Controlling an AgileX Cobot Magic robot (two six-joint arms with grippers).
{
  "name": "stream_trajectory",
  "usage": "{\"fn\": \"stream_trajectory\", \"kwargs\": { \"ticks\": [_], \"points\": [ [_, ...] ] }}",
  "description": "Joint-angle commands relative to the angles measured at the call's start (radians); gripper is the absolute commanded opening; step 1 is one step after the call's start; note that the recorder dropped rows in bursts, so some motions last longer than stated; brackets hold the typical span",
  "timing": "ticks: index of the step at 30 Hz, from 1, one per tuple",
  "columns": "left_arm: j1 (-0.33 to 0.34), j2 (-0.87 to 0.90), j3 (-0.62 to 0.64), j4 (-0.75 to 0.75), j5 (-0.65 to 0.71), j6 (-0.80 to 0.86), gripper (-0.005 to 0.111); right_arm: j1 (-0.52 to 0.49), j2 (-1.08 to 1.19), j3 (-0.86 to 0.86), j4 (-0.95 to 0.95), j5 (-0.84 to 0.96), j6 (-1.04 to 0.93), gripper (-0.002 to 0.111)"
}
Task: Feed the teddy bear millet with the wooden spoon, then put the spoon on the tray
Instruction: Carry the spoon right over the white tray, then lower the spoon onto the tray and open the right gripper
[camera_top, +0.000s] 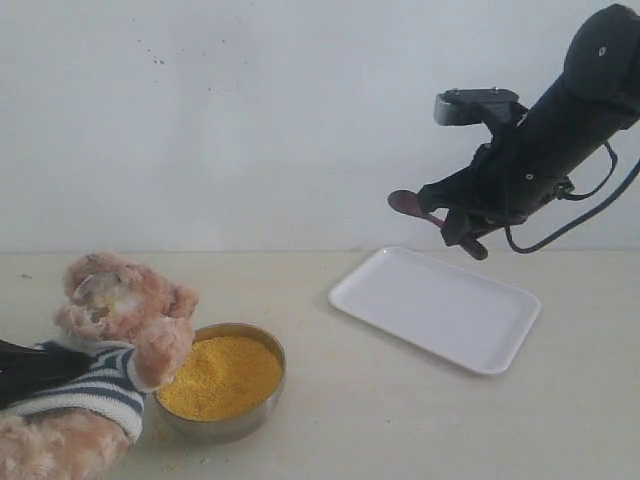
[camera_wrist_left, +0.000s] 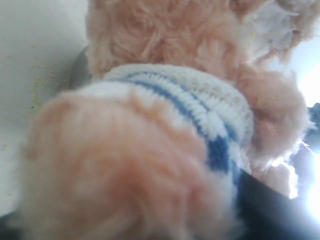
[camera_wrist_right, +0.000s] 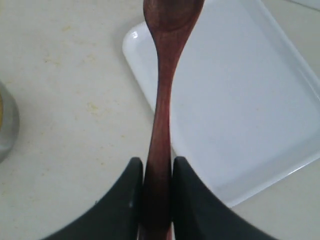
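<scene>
Right gripper (camera_wrist_right: 157, 167) was clamped on the handle of the spoon (camera_wrist_right: 162, 100), which was held in the air over the tray (camera_top: 440, 310) on the desk (camera_top: 400, 430). Left gripper (camera_top: 35, 365) held the bear (camera_top: 120, 310) by its striped torso, touching the bowl (camera_top: 232, 425) of millet (camera_top: 220, 375).

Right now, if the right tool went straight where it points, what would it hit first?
Probably the tray: the right tool, holding the wooden spoon, points mostly down toward the tray; depth is unclear.
</scene>
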Motion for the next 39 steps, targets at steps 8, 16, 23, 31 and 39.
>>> {"fn": "stream_trajectory", "kwargs": {
  "ticks": [8,16,23,31,39],
  "points": [
    [0.001,-0.008,0.006,-0.015,0.038,0.029,0.004,-0.053,0.36,-0.225,0.021,0.044,-0.102,0.0],
    [0.001,-0.008,0.006,-0.015,0.038,0.031,0.004,-0.053,0.436,-0.227,0.01,-0.042,-0.107,0.0],
    [0.001,-0.008,0.006,-0.015,0.038,0.031,0.004,-0.053,0.461,-0.227,-0.021,-0.08,-0.131,0.0],
    [0.001,-0.008,0.006,-0.015,0.038,0.031,0.004,-0.053,0.474,-0.227,-0.052,-0.134,-0.114,0.009],
    [0.001,-0.008,0.006,-0.015,0.038,0.031,0.004,-0.053,0.476,-0.227,-0.068,-0.152,-0.111,0.031]
  ]
}}
